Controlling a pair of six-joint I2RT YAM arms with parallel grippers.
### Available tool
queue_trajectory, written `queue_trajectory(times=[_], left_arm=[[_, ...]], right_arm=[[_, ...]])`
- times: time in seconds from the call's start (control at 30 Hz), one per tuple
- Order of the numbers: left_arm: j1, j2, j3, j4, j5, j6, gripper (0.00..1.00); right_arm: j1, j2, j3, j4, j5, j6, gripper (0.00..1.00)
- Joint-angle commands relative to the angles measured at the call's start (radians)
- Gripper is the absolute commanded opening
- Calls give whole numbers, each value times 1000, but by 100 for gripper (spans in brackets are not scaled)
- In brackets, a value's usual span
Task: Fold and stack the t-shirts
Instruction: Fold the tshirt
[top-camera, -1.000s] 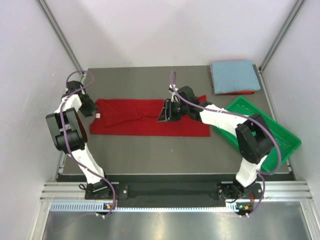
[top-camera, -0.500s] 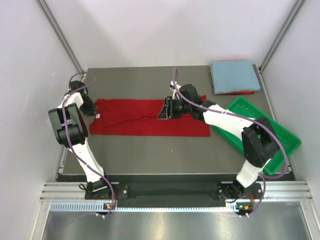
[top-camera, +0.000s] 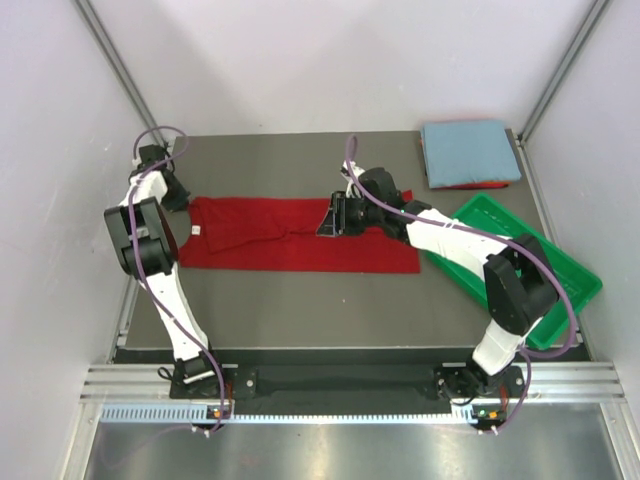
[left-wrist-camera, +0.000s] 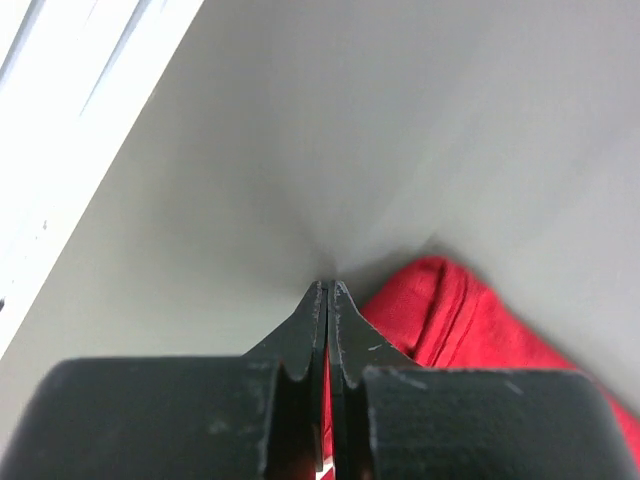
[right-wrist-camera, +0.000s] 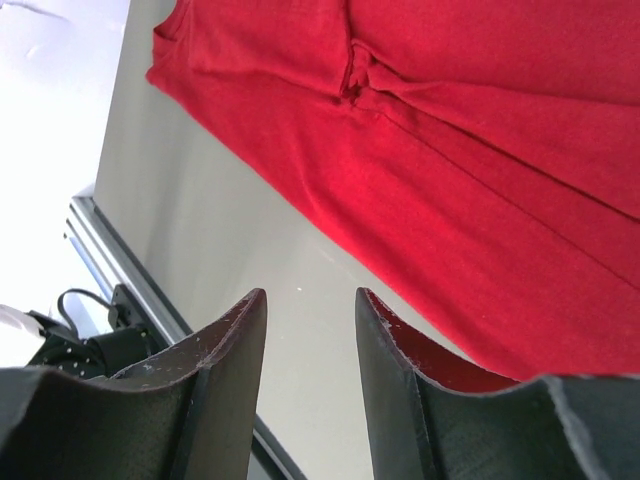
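A dark red t-shirt lies folded into a long strip across the middle of the table, its white neck label near the left end. My left gripper is at the strip's far left corner. In the left wrist view that gripper is shut, with the red t-shirt just beside its fingers. My right gripper hovers over the middle of the strip's far edge. In the right wrist view it is open and holds nothing, with the red cloth beyond it.
A folded light blue t-shirt rests on a folded red one at the back right corner. A green plastic tray sits tilted at the right edge. Metal frame posts rise at both far corners.
My left gripper has closed and shifted a little toward the far left corner of the red t-shirt. The right gripper has moved slightly toward the back and stayed open.
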Motion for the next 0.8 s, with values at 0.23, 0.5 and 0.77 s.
queue_trajectory(times=[0.23,0.5,0.77], left_arm=[[-2,-81,-37,34,-94,-13,34],[-2,-155,-77,90,130,29,39],[-3,-204,-129,105,147,37,41]], right_arm=[[-8,-3,60,19,18,-3,42],[-5,-5,50,20,-12,2,43],[-2,-28,27,26,-10,-3,43]])
